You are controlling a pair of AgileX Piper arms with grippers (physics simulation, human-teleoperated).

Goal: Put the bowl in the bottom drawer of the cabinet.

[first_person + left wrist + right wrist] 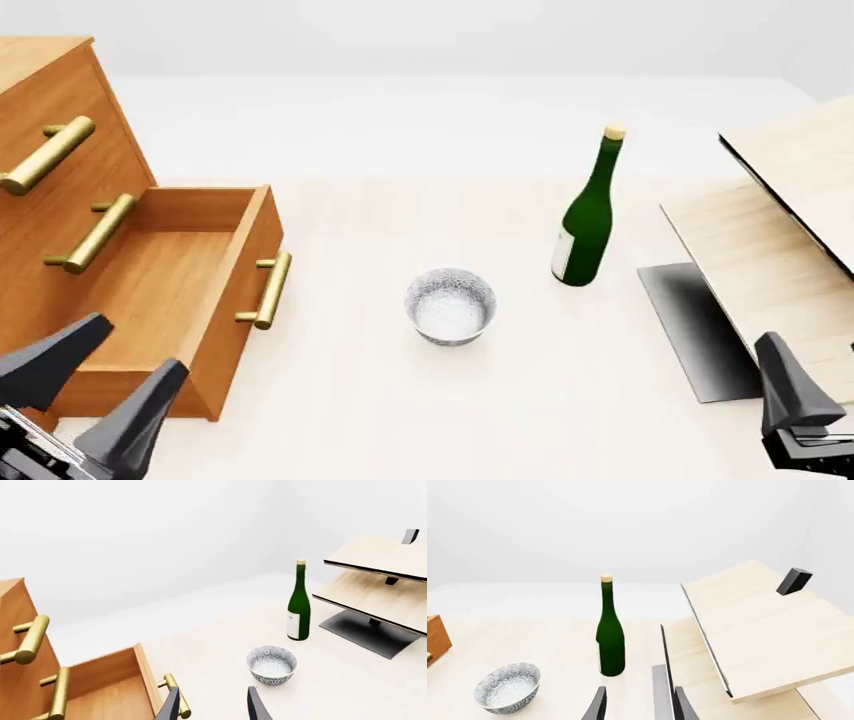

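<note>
The white speckled bowl (451, 305) stands upright on the table, right of the cabinet (60, 190). The bottom drawer (147, 290) is pulled out, its inside bare, and its brass handle (270, 290) faces the bowl. My left gripper (134, 345) hovers open over the drawer's near front corner, holding nothing. In the left wrist view the bowl (271, 665) lies just beyond the spread fingertips (175, 700). My right gripper (640, 700) is open and empty at the near right; one finger (787, 385) shows in the front view. The bowl (507, 687) sits well to its left.
A tall green bottle (585, 225) stands just behind and to the right of the bowl. A rack of pale wooden boards (774, 250) on a dark base (687, 330) fills the right side. Upper cabinet drawers are shut, with brass handles (47, 155).
</note>
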